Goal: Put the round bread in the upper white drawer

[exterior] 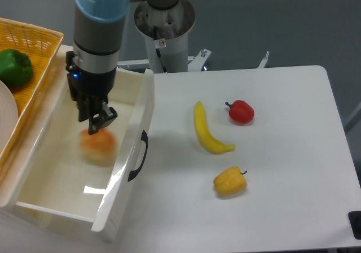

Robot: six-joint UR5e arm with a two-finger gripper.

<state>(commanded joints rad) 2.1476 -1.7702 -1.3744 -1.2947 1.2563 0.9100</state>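
Gripper hung inside the upper white drawer, fingers pointing down, w/ the round bread just under the tips. Bread was motion-blurred, orange-tan, over the drawer's white floor toward the right wall; couldn't tell if it was touching the fingers or already apart, but the pincer was opening. Arm body, grey w/ a light-blue cap, rose from the gripper toward the top, then bent right; small blue light showed on the wrist.

Drawer stood pulled out at the left of the table, black curved handle on its front panel facing right. Yellow wicker basket sat at the far left, partly over the drawer's left edge, w/ a green bell pepper in it.

On the tabletop right of the drawer: banana lying near-to-far, red pepper just right of it, yellow bell pepper nearer the camera, well apart from the drawer.
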